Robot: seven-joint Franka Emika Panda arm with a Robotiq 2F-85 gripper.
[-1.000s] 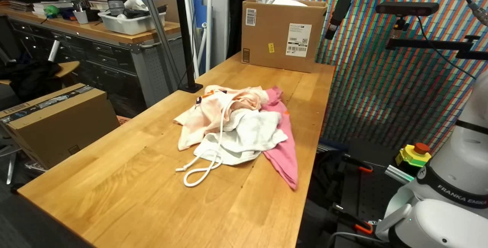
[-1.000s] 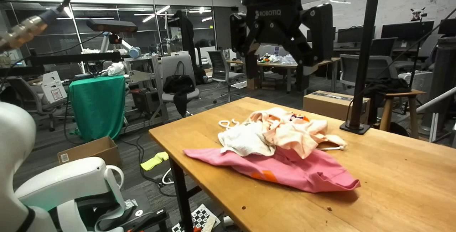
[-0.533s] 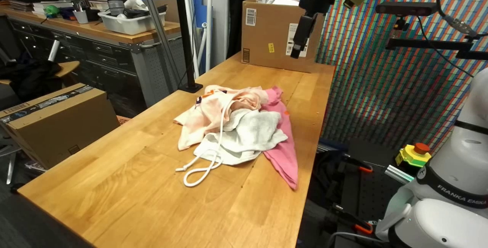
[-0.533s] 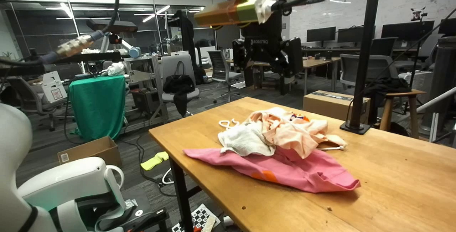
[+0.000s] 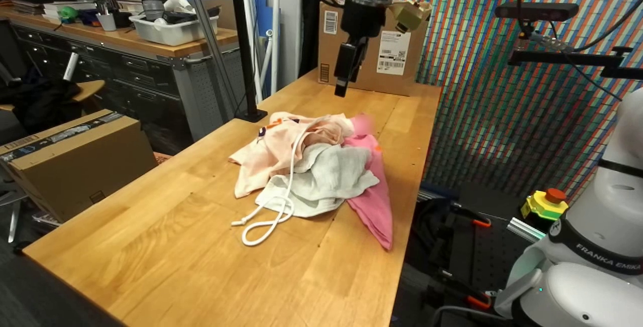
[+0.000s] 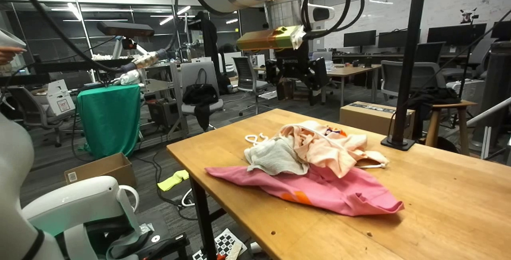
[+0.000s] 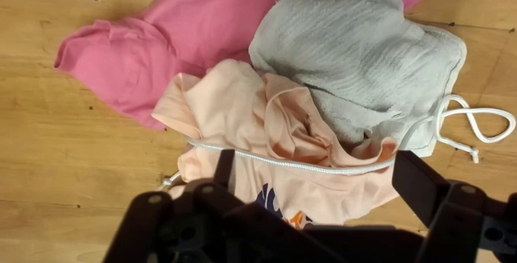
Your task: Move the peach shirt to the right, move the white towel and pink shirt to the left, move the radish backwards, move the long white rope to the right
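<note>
Open jaws hung above the peach shirt [image 7: 238, 101] and the long white rope [image 7: 315, 169], with nothing in their hold.
The step in hand seemed to be the approach, probably to the rope, since it lay on top of the peach shirt and the white towel [image 7: 347, 49]; the peach shirt was also a possible aim. This shirt and the towel rested partly upon the pink shirt [image 7: 129, 61], on the table [image 5: 176, 246]; the radish could not be seen in any view. For the rope, the next move called for lowering over its middle and pinching it without catching the peach shirt beneath. The jaws were spread wide and touched nothing: in the wrist view the rope passed across their gap, but in both exterior views they stood clear above it.
</note>
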